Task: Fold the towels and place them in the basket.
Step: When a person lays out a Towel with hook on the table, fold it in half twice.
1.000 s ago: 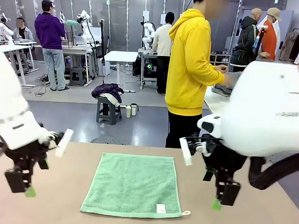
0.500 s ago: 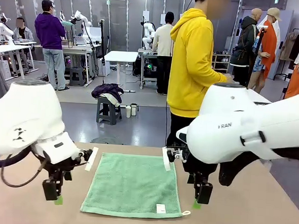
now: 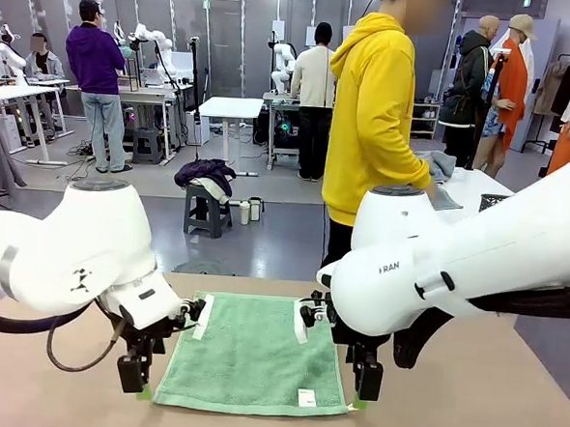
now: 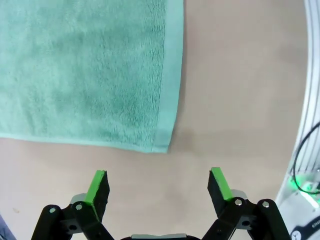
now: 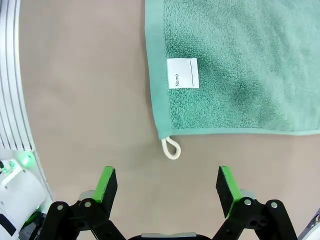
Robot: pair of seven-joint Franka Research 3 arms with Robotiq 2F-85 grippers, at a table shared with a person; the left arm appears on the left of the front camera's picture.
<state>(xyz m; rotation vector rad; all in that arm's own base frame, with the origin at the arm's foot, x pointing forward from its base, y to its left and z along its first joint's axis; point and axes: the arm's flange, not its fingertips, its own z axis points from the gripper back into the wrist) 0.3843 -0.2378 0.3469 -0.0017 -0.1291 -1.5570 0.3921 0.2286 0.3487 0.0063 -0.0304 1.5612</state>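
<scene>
A mint-green towel point(image 3: 255, 351) lies flat in the middle of the tan table point(image 3: 467, 409). My left gripper point(image 3: 142, 387) hovers open just over its near-left corner point(image 4: 161, 145), fingers apart, nothing between them. My right gripper point(image 3: 361, 397) is open above the near-right corner, where the white tag point(image 5: 182, 73) and cord loop point(image 5: 170, 148) lie. In the wrist views each corner sits a little ahead of the open gripper point(image 4: 158, 184) and gripper point(image 5: 166, 185). A dark mesh basket point(image 3: 492, 201) shows partly on the far-right table.
A person in a yellow hoodie point(image 3: 373, 122) stands at the far side of the table, turned toward a side table with grey cloths point(image 3: 441, 167). Bare tabletop lies left and right of the towel.
Both arms have swung inward and down, from the table's outer sides to the towel's two near corners. The towel has not moved.
</scene>
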